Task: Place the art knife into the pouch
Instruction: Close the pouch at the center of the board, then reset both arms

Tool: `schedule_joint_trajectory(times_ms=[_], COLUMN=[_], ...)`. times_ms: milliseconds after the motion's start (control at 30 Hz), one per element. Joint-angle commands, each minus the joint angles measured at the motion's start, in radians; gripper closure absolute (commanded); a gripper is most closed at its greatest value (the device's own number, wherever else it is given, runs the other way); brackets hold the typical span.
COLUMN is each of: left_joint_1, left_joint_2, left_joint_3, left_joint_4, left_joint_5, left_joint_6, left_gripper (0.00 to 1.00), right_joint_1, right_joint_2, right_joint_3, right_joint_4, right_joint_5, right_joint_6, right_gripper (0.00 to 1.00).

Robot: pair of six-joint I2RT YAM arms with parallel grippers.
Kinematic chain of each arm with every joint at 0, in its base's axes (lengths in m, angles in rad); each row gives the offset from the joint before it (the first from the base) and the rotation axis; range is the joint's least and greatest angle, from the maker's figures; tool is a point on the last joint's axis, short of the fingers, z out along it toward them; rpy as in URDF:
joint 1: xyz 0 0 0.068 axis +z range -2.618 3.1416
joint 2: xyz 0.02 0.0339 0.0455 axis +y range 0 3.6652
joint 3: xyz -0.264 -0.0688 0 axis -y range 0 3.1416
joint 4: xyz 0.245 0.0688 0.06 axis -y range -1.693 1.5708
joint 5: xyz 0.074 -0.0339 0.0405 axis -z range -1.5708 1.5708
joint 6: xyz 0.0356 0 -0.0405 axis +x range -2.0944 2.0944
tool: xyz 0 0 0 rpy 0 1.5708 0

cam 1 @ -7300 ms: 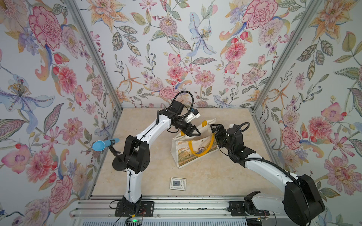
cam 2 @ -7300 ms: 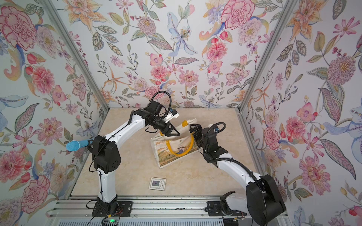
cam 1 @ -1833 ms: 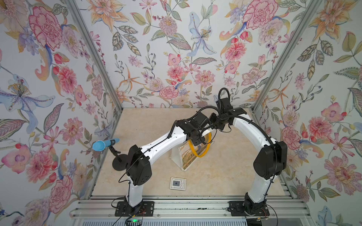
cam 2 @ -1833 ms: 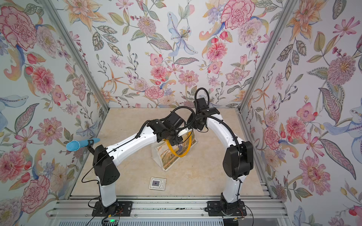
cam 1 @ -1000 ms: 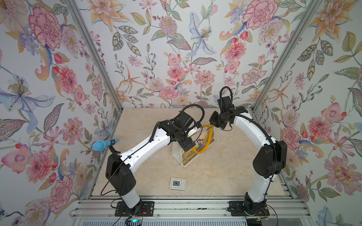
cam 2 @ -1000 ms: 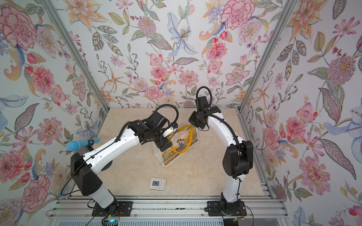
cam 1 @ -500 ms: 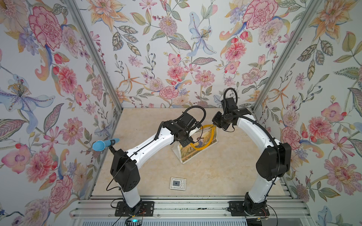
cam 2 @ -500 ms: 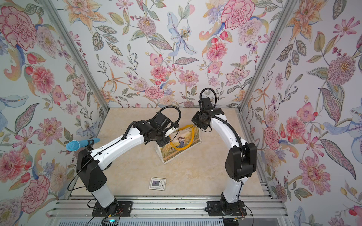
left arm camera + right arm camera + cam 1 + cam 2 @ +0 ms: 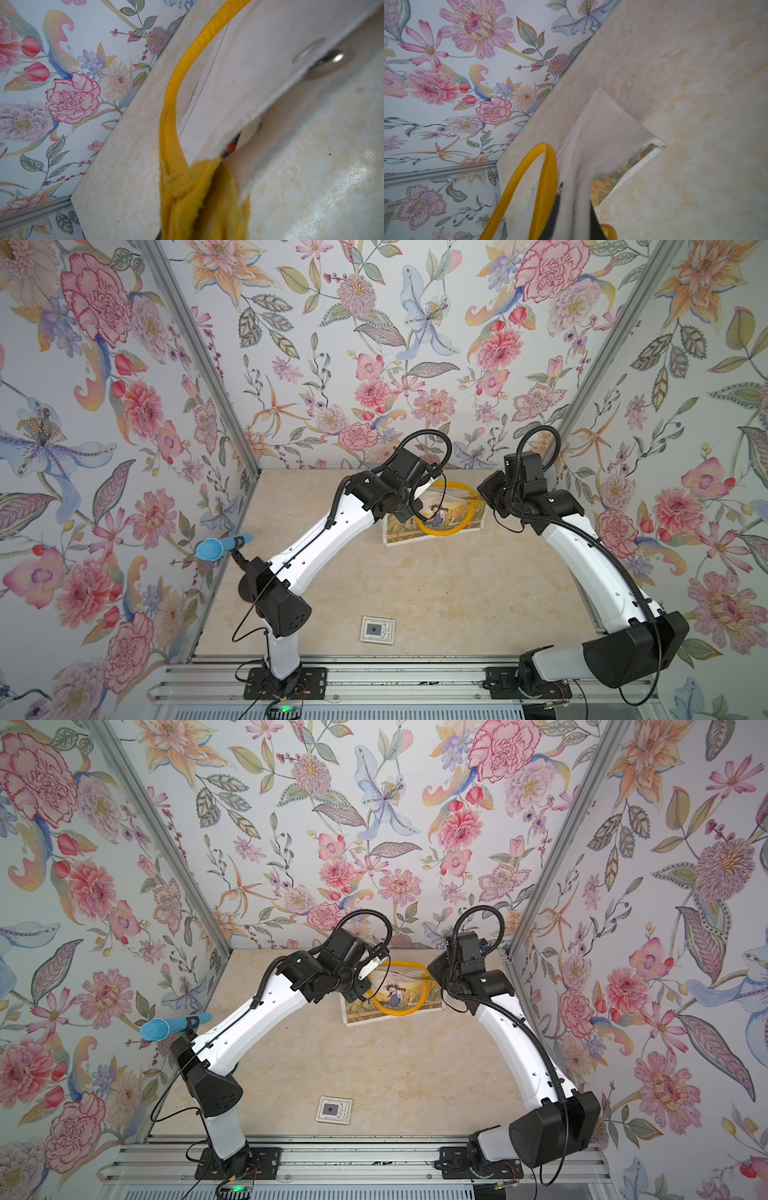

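The pouch (image 9: 453,512) (image 9: 409,990) hangs from both my grippers near the back wall, its printed face toward the camera and its yellow handles looped over it. My left gripper (image 9: 417,506) (image 9: 368,986) is at its left top corner, where knotted yellow handle (image 9: 182,182) is bunched in the shut jaws. My right gripper (image 9: 484,497) (image 9: 436,973) (image 9: 574,218) is at the right top corner, its black fingers (image 9: 554,207) shut on the off-white rim. A small red and black bit (image 9: 231,148) shows inside the pouch's mouth (image 9: 249,72). I cannot tell whether it is the art knife.
A blue microphone (image 9: 222,545) is on a black stand at the table's left side. A small white card (image 9: 377,630) lies near the table's front edge. The flowered back wall (image 9: 374,406) stands just behind the pouch. A metal snap (image 9: 334,58) sits inside the pouch's rim.
The left gripper has gone from open to shut on the handle. Both arms have shifted toward the back wall, and the pouch has been lifted off the table.
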Motion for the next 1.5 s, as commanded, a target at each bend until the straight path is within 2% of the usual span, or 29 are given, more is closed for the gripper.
schedule_joint_trajectory(times_ms=[0,33,100,200,333,500,633,667,733,767,867,1033,1167,1267,1367,1467], left_joint_1=[0.036,0.025,0.008,0.010,0.019,0.037,0.047,0.047,0.048,0.047,0.047,0.053,0.071,0.118,0.226,0.365], left_joint_2=[0.001,0.031,0.018,-0.050,-0.041,-0.049,-0.046,-0.048,-0.050,-0.050,-0.057,-0.080,-0.125,-0.216,-0.387,-0.571], left_joint_3=[-0.072,-0.040,-0.030,-0.113,-0.168,-0.341,-0.360,-0.363,-0.357,-0.350,-0.323,-0.236,-0.147,-0.154,-0.329,-0.645], left_joint_4=[0.056,-0.003,-0.014,0.067,0.059,0.158,0.171,0.176,0.183,0.181,0.182,0.148,0.111,0.174,0.353,0.614], left_joint_5=[-0.006,-0.008,0.030,0.045,0.017,0.029,0.020,0.018,0.010,0.010,0.026,0.090,0.116,0.111,0.079,-0.004], left_joint_6=[-0.031,-0.042,-0.063,-0.063,-0.055,-0.080,-0.095,-0.095,-0.095,-0.096,-0.106,-0.111,-0.120,-0.145,-0.182,-0.191], left_gripper=[1.00,1.00,1.00,1.00,1.00,1.00,0.76,0.68,0.43,0.35,0.03,0.00,0.00,0.00,0.00,0.00], right_joint_1=[-0.026,-0.038,0.001,0.014,0.018,0.022,0.032,0.034,0.045,0.049,0.057,0.055,0.057,0.061,0.058,0.039], right_joint_2=[-0.012,-0.010,-0.026,-0.045,-0.054,-0.038,-0.006,-0.004,-0.007,-0.013,-0.042,-0.070,-0.075,-0.087,-0.096,-0.106], right_joint_3=[-0.060,-0.107,-0.133,-0.136,-0.176,-0.256,-0.283,-0.286,-0.286,-0.286,-0.283,-0.236,-0.167,-0.092,-0.022,0.002], right_joint_4=[-0.017,-0.015,-0.005,-0.003,-0.002,0.065,0.109,0.115,0.122,0.128,0.150,0.168,0.156,0.125,0.102,0.103], right_joint_5=[-0.038,-0.103,-0.070,-0.083,-0.088,-0.107,-0.134,-0.137,-0.126,-0.117,-0.076,-0.018,0.037,0.154,0.292,0.439], right_joint_6=[0.049,0.095,0.116,0.164,0.202,0.239,0.264,0.266,0.278,0.280,0.273,0.208,0.127,0.003,-0.180,-0.394], right_gripper=[1.00,1.00,1.00,1.00,1.00,1.00,1.00,0.97,0.82,0.77,0.49,0.00,0.00,0.00,0.00,0.00])
